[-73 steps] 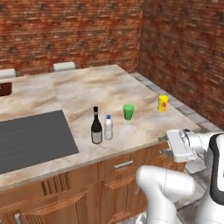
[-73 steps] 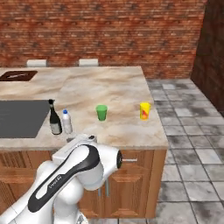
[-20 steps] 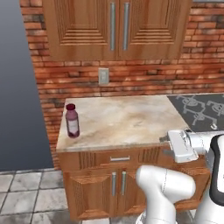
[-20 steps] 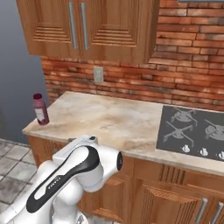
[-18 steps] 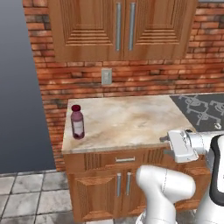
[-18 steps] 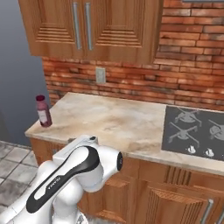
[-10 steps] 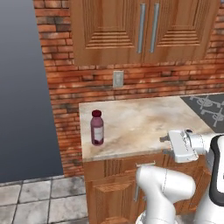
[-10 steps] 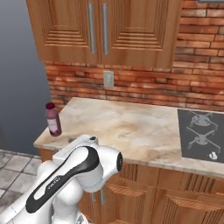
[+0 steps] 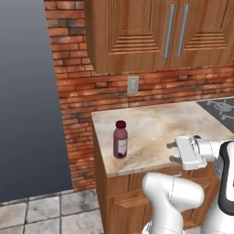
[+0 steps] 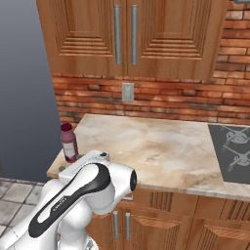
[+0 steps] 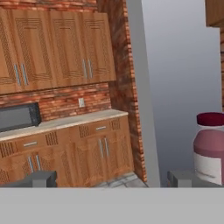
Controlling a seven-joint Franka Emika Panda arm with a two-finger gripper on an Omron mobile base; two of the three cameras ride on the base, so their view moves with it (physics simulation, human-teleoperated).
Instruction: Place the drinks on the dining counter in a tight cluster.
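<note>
Hand view puts the juice bottle [image 11: 211, 148] far right of the wide-apart, empty gripper [image 11: 111, 177]; closing from this offset risks toppling it off the counter [image 9: 151, 137] edge

Claw [image 11: 111, 178] wide open, empty

Small marble counter [image 9: 155, 132] mid-frame, wood wall cabs [image 9: 164, 32] top right, brick wall w/ outlet [image 9: 133, 85], stovetop [image 10: 233, 151] right edge.
</note>
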